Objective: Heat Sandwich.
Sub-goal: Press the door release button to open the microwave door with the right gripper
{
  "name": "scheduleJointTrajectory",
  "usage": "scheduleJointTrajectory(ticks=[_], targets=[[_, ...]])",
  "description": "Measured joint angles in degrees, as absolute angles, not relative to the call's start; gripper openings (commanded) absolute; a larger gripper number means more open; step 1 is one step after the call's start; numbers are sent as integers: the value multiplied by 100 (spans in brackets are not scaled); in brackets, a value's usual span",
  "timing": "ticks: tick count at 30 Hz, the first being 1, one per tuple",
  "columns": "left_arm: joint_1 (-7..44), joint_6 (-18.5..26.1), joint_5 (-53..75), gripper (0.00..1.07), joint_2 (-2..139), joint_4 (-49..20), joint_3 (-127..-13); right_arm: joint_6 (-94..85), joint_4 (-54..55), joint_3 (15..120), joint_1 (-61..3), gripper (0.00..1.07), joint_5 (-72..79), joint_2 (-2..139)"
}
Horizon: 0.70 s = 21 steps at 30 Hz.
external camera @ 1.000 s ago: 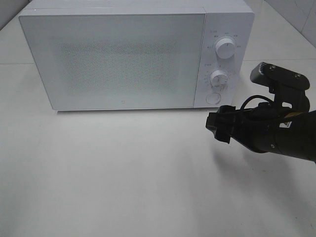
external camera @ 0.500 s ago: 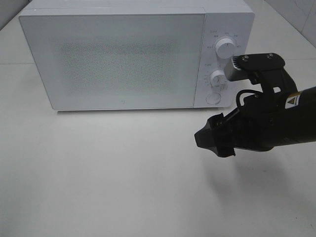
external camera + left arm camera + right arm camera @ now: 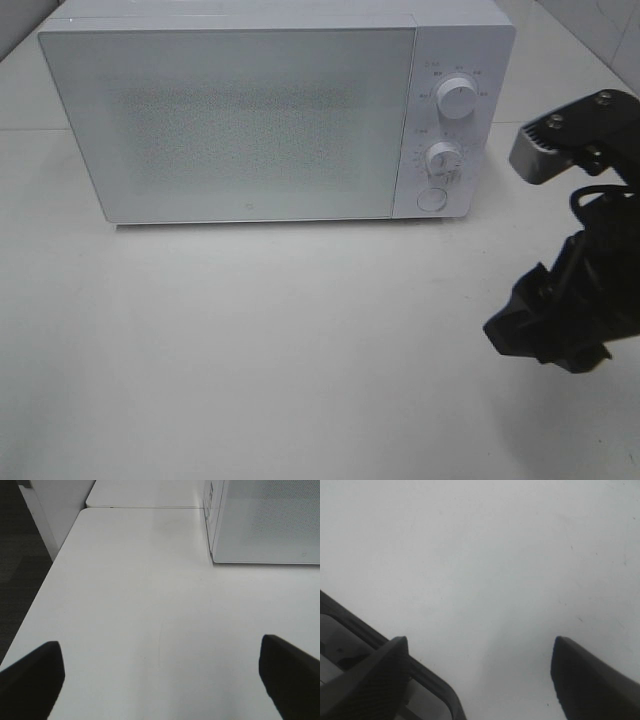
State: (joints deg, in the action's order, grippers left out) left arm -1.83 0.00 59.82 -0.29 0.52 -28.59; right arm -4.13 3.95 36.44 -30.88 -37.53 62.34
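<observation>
High view: white microwave (image 3: 250, 120) at the back of a white table (image 3: 250, 360), door shut, its frosted front showing nothing of the inside. Control strip on its right side: upper dial (image 3: 457, 100), lower dial (image 3: 443, 157), round button (image 3: 431, 199) beneath. The sandwich is in no view, so neither its look nor its place can be told. Right arm comes in at the right edge, black, with a grey camera block (image 3: 548, 150) on top. The right gripper (image 3: 546, 335) points down at bare table in front of the microwave and to the right of its control strip, well apart from it. From here it reads as one dark lump, and its spread cannot be judged. Left arm is out of this view. Left wrist view: left gripper (image 3: 160, 680) spread wide, one dark fingertip (image 3: 30, 677) at each side with only bare tabletop between, nothing pinched. This view alone gives the table's outer edge, the dark floor (image 3: 20, 555) beyond it, and the microwave's near corner seen low along the surface. Right wrist view: settles what the high view leaves open. The two dark fingers (image 3: 590, 680) stand apart over plain white table, gripping nothing. A dark-rimmed part sits beside one finger, too cropped to name. No microwave here.
</observation>
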Motion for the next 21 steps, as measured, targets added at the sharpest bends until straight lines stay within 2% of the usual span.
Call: scheduleJointTrajectory(ticks=[12, 21], targets=[[-183, 0, 5982, 100, -29, 52, -2859, -275, 246, 3655, -3088, 76, -5437, 4429], [-183, 0, 5982, 100, -29, 52, -2859, -275, 246, 3655, -3088, 76, -5999, 3002]])
